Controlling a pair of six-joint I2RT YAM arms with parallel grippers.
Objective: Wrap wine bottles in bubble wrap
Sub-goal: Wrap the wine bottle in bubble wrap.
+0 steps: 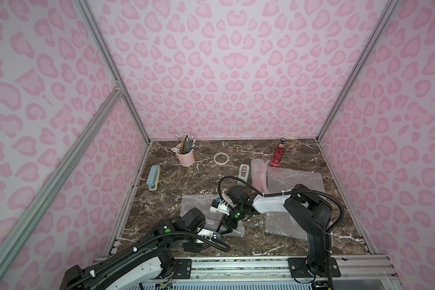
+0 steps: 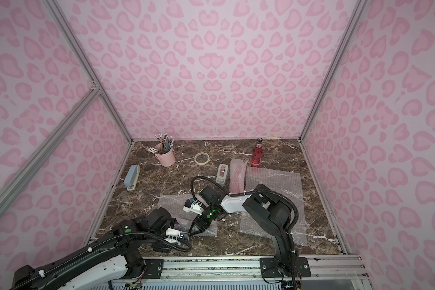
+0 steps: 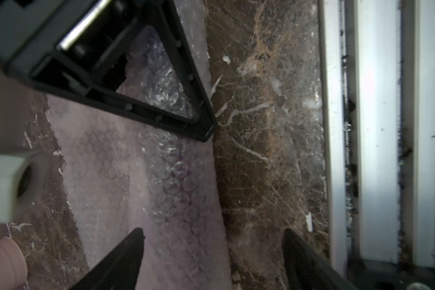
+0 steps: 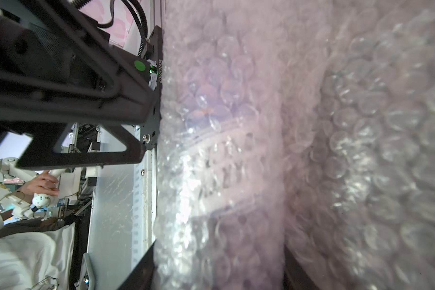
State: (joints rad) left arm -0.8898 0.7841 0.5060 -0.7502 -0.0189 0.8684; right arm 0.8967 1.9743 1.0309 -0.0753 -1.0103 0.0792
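Wrapping seems partly done: the right gripper (image 1: 225,229) pinches a wrapped bottle (image 4: 221,155) at lower centre of a top view, the left gripper (image 3: 212,232) gapes empty over its bubble wrap (image 3: 161,175), and a pink bottle (image 1: 276,154) at upper right stands bare.

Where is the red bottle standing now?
In both top views the red bottle stands upright near the far right corner of the table, just beyond a flat bubble wrap sheet and right of the tape dispenser.
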